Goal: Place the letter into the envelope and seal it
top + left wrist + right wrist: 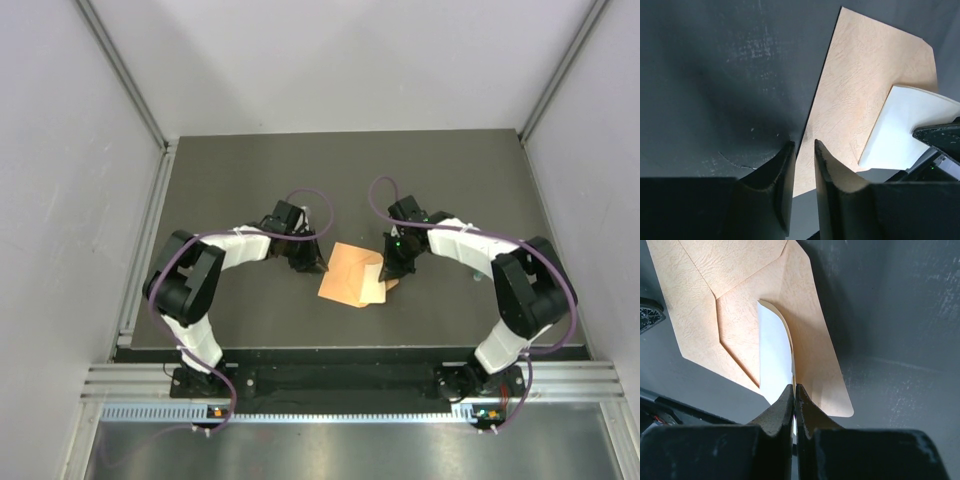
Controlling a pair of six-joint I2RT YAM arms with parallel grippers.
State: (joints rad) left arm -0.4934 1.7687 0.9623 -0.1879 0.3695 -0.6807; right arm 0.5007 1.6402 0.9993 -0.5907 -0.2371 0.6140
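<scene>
The orange envelope (348,277) lies flat mid-table with its flap open (735,265). The pale letter (774,352) lies aslant, curved, its far end at the envelope's pocket mouth. My right gripper (794,388) is shut on the letter's near edge; in the top view it (392,270) sits at the envelope's right side. My left gripper (804,149) stands at the envelope's left edge (860,85). Its jaws are a narrow gap apart, and the envelope's edge shows through the gap, nothing pinched. The letter (902,127) and a right fingertip (940,139) show at the right of the left wrist view.
The dark table (250,180) is walled by white panels on three sides, with a metal rail (140,250) along the left. Both arms reach inward from their bases at the near edge (340,385). Cables loop above each wrist.
</scene>
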